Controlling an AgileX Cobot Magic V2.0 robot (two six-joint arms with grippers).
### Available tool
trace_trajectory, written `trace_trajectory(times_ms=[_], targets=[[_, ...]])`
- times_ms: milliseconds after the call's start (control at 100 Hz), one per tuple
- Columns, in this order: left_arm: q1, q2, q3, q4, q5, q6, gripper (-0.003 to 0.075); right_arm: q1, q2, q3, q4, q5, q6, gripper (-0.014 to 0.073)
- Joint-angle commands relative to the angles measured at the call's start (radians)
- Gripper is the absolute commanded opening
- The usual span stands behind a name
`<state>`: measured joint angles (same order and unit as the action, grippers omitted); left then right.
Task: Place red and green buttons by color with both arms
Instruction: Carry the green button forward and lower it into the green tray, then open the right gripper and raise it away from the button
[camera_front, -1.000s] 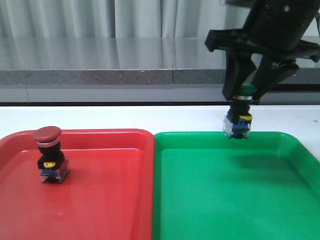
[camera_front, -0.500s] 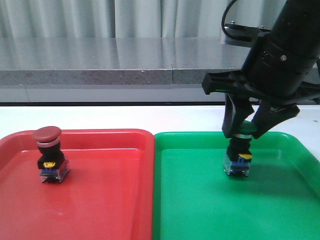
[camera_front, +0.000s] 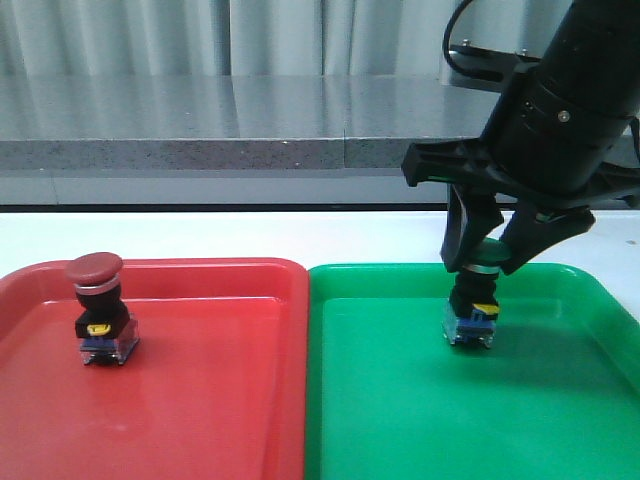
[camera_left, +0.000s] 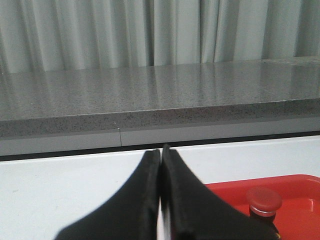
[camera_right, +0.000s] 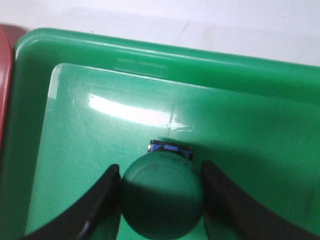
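Placement of the green button (camera_front: 473, 318) is at its final stage: the right pincer (camera_front: 482, 262) is closed on the button's cap, one finger at each side, and the clear base appears to rest on the floor of the green tray (camera_front: 400, 420), though contact cannot be confirmed from the front view. The grip on the cap keeps the button upright, so that it can stand on its base once released. In the front view the button sits toward 1 o'clock on the tray floor, near the far rim. The right wrist view shows the green cap (camera_right: 162, 200) filling the gap between both fingers (camera_right: 102, 200), with the blue edge of the base visible just beyond it. The red button (camera_front: 99, 310) stands upright and free in the red tray (camera_front: 200, 420), toward 10 o'clock of that tray, well apart from the green button. The left pincer (camera_left: 161, 200) is fully closed with its fingers pressed together and holds nothing; in its wrist view it is raised over the white surface (camera_left: 60, 185), with the red cap (camera_left: 263, 199) at 4 o'clock. Nothing lies between either button and the tray rims, and the raised rims between the two trays pose no obstruction to a straight upward retreat. The remaining step is judged to be opening the right pincer.
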<state>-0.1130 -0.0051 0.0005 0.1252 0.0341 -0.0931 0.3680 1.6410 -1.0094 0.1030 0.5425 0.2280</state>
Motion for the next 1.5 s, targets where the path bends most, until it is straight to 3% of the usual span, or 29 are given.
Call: trace_trajectory(times_ms=[0,340,580,700,1040,1490], targets=[[0.002,-0.031,0.042,-0.001,-0.085,-0.006,-0.0019,-0.001,-0.019,-0.021,-0.005,-0.041,-0.002,0.0234],[0.002,-0.031,0.042,-0.001,-0.085,-0.006,-0.0019,-0.001,-0.003,-0.020,-0.005,-0.030,-0.002,0.0251],[0.002,-0.031,0.042,-0.001,-0.085,-0.006,-0.0019,-0.001,-0.003,-0.020,-0.005,-0.027,-0.002,0.0510],[0.002,-0.031,0.042,-0.001,-0.085,-0.006,-0.0019,-0.001,-0.003,-0.020,-0.004,-0.033,-0.002,0.0581],[0.002,-0.031,0.042,-0.001,-0.085,-0.006,-0.0019,-0.001,-0.097,-0.020,-0.010,-0.071,-0.002,0.0584],[0.002,-0.031,0.042,-0.001,-0.085,-0.006,-0.0019,-0.008,-0.406,-0.020,-0.200,-0.063,-0.002,0.0584]])
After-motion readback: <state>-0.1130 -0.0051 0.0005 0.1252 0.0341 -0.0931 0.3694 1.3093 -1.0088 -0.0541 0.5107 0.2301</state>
